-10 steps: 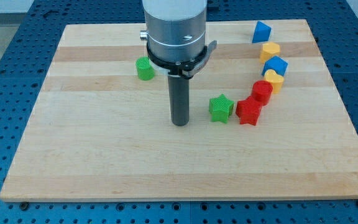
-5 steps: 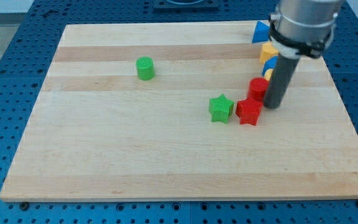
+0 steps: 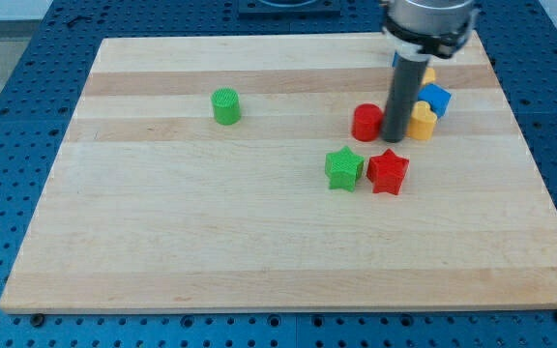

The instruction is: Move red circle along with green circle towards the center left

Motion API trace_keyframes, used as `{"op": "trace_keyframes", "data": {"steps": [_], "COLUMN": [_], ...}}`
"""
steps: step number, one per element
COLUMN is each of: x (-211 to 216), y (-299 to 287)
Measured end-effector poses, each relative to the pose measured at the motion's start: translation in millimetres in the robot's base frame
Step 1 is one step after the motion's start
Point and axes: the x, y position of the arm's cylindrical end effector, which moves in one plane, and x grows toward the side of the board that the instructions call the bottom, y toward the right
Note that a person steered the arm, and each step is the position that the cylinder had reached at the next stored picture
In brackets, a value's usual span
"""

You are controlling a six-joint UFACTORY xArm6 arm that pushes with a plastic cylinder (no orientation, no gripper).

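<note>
The red circle [image 3: 366,122] stands on the wooden board [image 3: 211,222], right of centre. My tip [image 3: 395,141] touches its right side, between it and a yellow block [image 3: 422,120]. The green circle [image 3: 225,105] stands alone far to the view's left of the tip, in the upper left part of the board. The rod hides part of the blocks behind it.
A green star [image 3: 343,167] and a red star [image 3: 388,171] lie just below the red circle. A blue block [image 3: 434,99] and another yellow block [image 3: 426,74] sit at the upper right, partly hidden by the rod.
My tip swung from the board's middle to the right cluster, then moved up and left. The red circle has slid up and left, away from the red star.
</note>
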Motion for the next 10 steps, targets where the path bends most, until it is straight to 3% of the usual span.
{"op": "trace_keyframes", "data": {"steps": [2,5,10], "x": [-2,-10,-54], "y": [-85,-38,-85]}}
